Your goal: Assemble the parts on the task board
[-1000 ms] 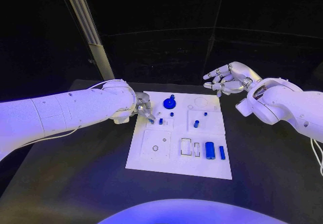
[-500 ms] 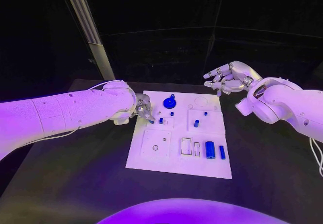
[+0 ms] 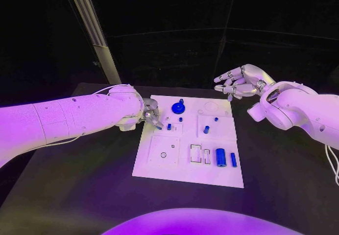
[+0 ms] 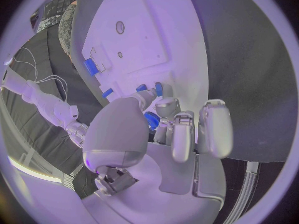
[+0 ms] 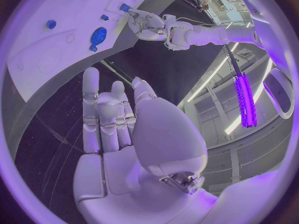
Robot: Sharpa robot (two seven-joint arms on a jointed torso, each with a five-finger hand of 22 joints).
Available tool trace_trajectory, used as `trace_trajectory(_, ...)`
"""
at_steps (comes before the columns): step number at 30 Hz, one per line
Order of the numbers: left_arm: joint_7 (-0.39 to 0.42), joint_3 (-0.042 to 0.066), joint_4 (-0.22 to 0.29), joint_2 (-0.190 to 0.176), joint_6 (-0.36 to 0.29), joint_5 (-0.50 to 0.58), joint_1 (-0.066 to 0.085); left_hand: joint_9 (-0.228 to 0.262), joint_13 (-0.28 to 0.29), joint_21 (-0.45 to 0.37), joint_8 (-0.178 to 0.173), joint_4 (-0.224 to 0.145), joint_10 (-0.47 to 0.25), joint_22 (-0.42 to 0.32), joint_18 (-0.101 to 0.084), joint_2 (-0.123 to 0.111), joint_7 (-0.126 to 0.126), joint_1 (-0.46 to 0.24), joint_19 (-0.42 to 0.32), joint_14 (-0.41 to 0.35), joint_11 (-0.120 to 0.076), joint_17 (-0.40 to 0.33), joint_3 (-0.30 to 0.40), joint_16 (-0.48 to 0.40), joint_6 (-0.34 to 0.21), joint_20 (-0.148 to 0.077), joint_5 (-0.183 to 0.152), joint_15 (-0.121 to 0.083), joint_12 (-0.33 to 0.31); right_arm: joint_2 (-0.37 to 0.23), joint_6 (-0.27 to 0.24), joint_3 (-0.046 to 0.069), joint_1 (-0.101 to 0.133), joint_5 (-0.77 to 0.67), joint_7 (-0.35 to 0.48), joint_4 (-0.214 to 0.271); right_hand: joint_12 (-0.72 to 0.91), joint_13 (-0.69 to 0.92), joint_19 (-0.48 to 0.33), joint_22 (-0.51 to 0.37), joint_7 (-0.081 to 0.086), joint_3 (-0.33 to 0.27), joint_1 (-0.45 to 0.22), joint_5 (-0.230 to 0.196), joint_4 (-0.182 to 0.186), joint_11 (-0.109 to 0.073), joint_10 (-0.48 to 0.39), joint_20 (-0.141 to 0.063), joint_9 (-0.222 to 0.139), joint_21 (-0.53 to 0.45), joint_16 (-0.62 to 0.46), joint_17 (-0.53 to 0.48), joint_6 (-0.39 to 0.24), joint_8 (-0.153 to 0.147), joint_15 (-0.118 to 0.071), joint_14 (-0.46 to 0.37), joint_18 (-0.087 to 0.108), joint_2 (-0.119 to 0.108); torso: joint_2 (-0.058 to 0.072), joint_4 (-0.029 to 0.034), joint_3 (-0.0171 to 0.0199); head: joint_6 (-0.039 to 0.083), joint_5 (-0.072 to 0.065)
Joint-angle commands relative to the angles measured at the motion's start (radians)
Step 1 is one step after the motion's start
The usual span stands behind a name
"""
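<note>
The white task board [image 3: 164, 164] lies mid-table. On its far part stand a round blue gear [image 3: 178, 108] and small blue pegs [image 3: 180, 119] [image 3: 169, 127] [image 3: 205, 129]; a blue cylinder [image 3: 220, 157] and a thin bar [image 3: 233, 159] lie lower right. My left hand [image 3: 150, 113] hangs over the board's far left edge, fingers bent downward, tips just left of the small peg, gripping nothing I can see. From the left wrist, the left hand's fingers [image 4: 181, 129] reach toward two pegs [image 4: 157, 88]. My right hand [image 3: 236, 83] hovers beyond the far right corner, fingers apart and empty.
A pale slanted post [image 3: 99, 44] rises behind the table's far left. Bare black tabletop [image 3: 78, 186] surrounds the board. The right wrist view shows the board [image 5: 44, 59], the gear [image 5: 97, 35] and my left hand [image 5: 146, 25] across from it.
</note>
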Motion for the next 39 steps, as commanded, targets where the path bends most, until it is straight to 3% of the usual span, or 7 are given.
trace_trajectory(1, -0.006, -0.005, 0.005, 0.004, 0.034, -0.004, -0.005, 0.0, 0.004, 0.004, 0.005, -0.146, 0.011, 0.015, -0.007, -0.008, -0.003, -0.006, 0.022, 0.107, -0.004, 0.263, 0.157, 0.003, 0.007, -0.003, 0.014, -0.003, 0.005, 0.002, 0.008, 0.001, 0.002, 0.008, 0.01, 0.0, 0.003, -0.001, 0.001, -0.002, -0.003, 0.003, 0.006, 0.003, 0.006, -0.001, -0.007, 0.006, 0.001, -0.007, -0.005, 0.001, -0.007, 0.005, -0.001, -0.005, 0.005, 0.001, 0.0, -0.0008, -0.0002, 0.0, 0.0)
trace_trajectory(6, -0.009, -0.005, 0.002, 0.011, 0.031, -0.003, -0.005, 0.004, -0.001, 0.005, 0.01, -0.135, 0.014, 0.017, -0.008, -0.012, -0.006, -0.034, 0.023, 0.107, -0.006, 0.263, 0.166, 0.003, 0.015, -0.004, 0.032, -0.004, 0.001, 0.002, 0.009, 0.001, 0.002, 0.004, 0.008, -0.001, 0.004, -0.002, 0.001, -0.002, -0.003, 0.004, 0.006, 0.004, 0.007, -0.001, -0.007, 0.006, 0.001, -0.008, -0.007, 0.0, -0.007, 0.006, -0.001, -0.005, 0.005, 0.003, 0.0, -0.0005, 0.0004, 0.002, -0.002)
trace_trajectory(17, -0.026, -0.005, -0.016, 0.028, 0.036, 0.001, -0.005, 0.02, 0.001, 0.008, 0.028, -0.092, 0.022, 0.025, -0.009, -0.031, -0.023, -0.123, 0.026, 0.107, -0.017, 0.263, 0.127, 0.003, 0.033, -0.01, 0.03, -0.013, 0.002, 0.003, 0.011, 0.001, 0.002, 0.002, 0.007, 0.0, 0.004, -0.002, 0.001, -0.002, -0.003, 0.004, 0.006, 0.004, 0.007, -0.001, -0.008, 0.006, 0.001, -0.008, -0.007, 0.0, -0.007, 0.006, 0.0, -0.005, 0.005, 0.003, 0.0, -0.0009, 0.0007, -0.002, -0.002)
trace_trajectory(32, -0.044, -0.006, -0.04, 0.045, 0.043, 0.003, -0.005, 0.026, 0.01, 0.017, 0.033, -0.045, 0.028, 0.038, -0.012, -0.023, -0.028, -0.195, 0.03, 0.107, -0.021, 0.263, 0.081, 0.003, 0.048, -0.014, 0.029, -0.017, 0.009, 0.003, 0.011, 0.001, 0.002, 0.002, 0.005, 0.001, 0.004, -0.002, 0.001, -0.003, -0.003, 0.004, 0.006, 0.004, 0.008, -0.001, -0.008, 0.006, 0.001, -0.008, -0.008, -0.001, -0.007, 0.006, 0.0, -0.005, 0.005, 0.003, 0.0, -0.001, 0.0002, -0.002, -0.004)
trace_trajectory(39, -0.051, -0.006, -0.052, 0.049, 0.04, 0.011, -0.005, 0.028, 0.008, 0.019, 0.032, -0.003, 0.026, 0.042, -0.012, -0.029, -0.027, -0.253, 0.032, 0.107, -0.02, 0.263, 0.042, 0.003, 0.052, -0.014, 0.028, -0.017, 0.008, 0.003, 0.011, 0.001, 0.002, 0.002, 0.005, 0.001, 0.004, -0.003, 0.001, -0.003, -0.003, 0.004, 0.005, 0.004, 0.008, -0.001, -0.009, 0.006, 0.001, -0.009, -0.01, -0.003, -0.007, 0.006, 0.0, -0.006, 0.005, 0.003, 0.0, -0.0001, 0.0, -0.001, -0.005)
